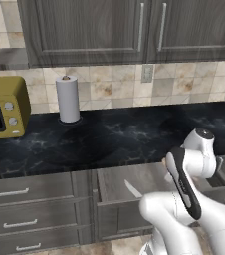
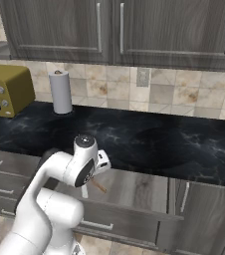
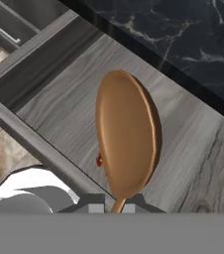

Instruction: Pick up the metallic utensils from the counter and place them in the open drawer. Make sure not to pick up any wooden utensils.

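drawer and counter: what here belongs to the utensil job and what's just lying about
Job: open drawer; silvery knife lying in it; counter; wooden spoon, meant to be left alone, held by the gripper.
Lying about: paper towel roll; yellow toaster oven; wall outlet.

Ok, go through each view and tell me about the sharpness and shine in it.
Left base view: soft overall, faint pale sheen on the counter. Right base view: similar softness, white veins readable. Hand view: wooden spoon looms large with soft edges and a smooth highlight over the open drawer.
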Tool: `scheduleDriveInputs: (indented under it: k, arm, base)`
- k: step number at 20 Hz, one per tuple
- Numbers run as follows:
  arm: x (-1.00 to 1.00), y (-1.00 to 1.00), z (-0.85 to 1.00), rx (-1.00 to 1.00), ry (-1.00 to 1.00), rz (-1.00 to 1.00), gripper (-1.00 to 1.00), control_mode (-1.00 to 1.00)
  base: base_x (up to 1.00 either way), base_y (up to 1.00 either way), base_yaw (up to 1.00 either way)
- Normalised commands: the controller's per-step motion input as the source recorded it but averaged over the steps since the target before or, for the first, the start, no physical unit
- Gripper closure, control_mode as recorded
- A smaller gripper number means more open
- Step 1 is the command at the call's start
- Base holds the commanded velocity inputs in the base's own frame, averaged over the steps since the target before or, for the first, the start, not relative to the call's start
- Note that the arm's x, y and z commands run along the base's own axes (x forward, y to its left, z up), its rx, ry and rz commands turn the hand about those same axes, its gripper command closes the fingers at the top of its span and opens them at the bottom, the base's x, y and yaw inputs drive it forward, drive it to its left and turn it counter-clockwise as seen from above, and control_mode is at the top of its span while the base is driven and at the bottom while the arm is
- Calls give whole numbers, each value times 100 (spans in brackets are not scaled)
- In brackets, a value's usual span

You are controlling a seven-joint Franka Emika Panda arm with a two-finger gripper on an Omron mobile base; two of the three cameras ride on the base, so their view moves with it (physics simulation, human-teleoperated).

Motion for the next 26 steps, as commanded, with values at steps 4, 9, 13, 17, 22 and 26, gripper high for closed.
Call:
scheduleDriveInputs:
  k: [4, 9, 13, 17, 22, 26]
  arm:
    - [21, 0, 0, -1, 13, -3, 100, -100]
    - [1, -2, 0, -1, 27, -11, 100, -100]
    - [15, -1, -4, 0, 23, -20, 100, -100]
    - [5, -18, -13, 0, 11, -15, 100, -100]
    - [0, -15, -45, 0, 0, -1, 100, -100]
    - [0, -6, -63, 0, 0, 0, 100, -100]
  base:
    - [0, 0, 0]
    - [0, 0, 0]
    - [0, 0, 0]
    - [0, 0, 0]
    - [0, 0, 0]
    - [0, 0, 0]
